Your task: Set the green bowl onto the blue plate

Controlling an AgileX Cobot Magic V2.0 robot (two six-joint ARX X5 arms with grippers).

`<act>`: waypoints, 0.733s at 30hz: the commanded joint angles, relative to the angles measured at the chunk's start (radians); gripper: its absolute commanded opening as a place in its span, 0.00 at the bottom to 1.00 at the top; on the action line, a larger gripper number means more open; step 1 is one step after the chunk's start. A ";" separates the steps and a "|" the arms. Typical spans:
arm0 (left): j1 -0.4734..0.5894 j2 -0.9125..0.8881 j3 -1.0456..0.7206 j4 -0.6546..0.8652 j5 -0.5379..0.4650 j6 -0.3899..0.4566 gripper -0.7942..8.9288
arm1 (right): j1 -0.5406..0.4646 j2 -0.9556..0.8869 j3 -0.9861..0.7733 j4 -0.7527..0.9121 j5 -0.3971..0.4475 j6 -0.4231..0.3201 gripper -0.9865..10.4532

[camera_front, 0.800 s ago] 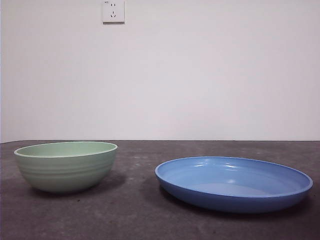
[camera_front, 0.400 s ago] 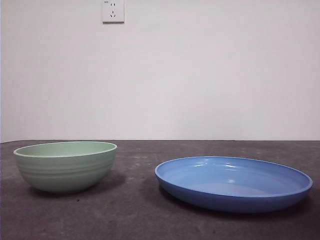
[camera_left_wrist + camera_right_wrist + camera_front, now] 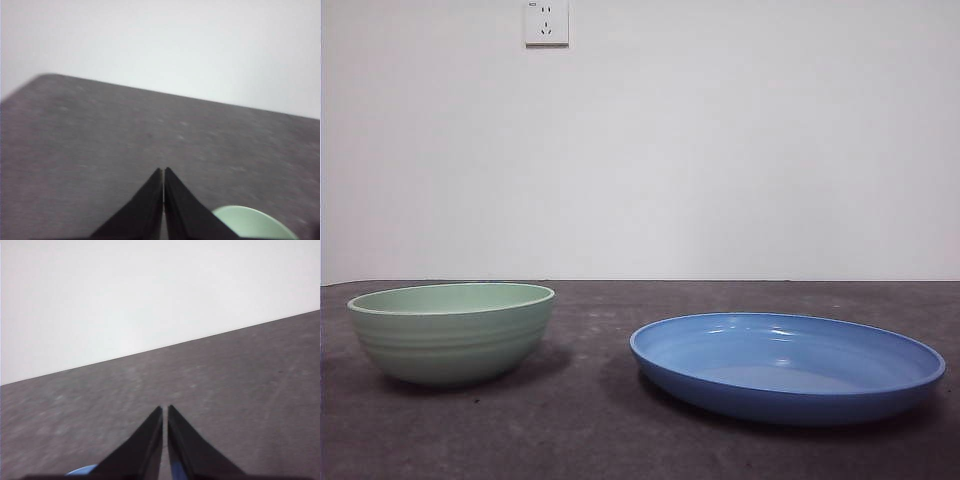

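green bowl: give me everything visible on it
The green bowl is pale mint, glossy, round, with faint horizontal ridges around its outside and a lighter rim. It sits upright and empty-looking on the dark table, apart from the blue plate beside it. Nothing touches it; the left wrist view catches only a sliver of its rim.

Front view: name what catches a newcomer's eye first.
The green bowl stands on the dark table at the left, and the wider blue plate lies apart from it at the right. A white wall socket sits high above the bowl.
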 commanded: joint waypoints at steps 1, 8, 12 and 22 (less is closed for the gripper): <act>-0.009 0.060 0.106 -0.053 0.036 -0.018 0.09 | 0.000 0.037 0.080 -0.048 -0.039 0.023 0.10; -0.020 0.226 0.354 -0.150 0.205 -0.020 0.09 | 0.000 0.184 0.282 -0.140 -0.177 0.021 0.10; -0.020 0.311 0.463 -0.192 0.309 -0.027 0.09 | 0.000 0.282 0.379 -0.177 -0.285 0.006 0.10; -0.039 0.488 0.633 -0.329 0.539 -0.026 0.09 | 0.016 0.518 0.595 -0.338 -0.502 -0.117 0.10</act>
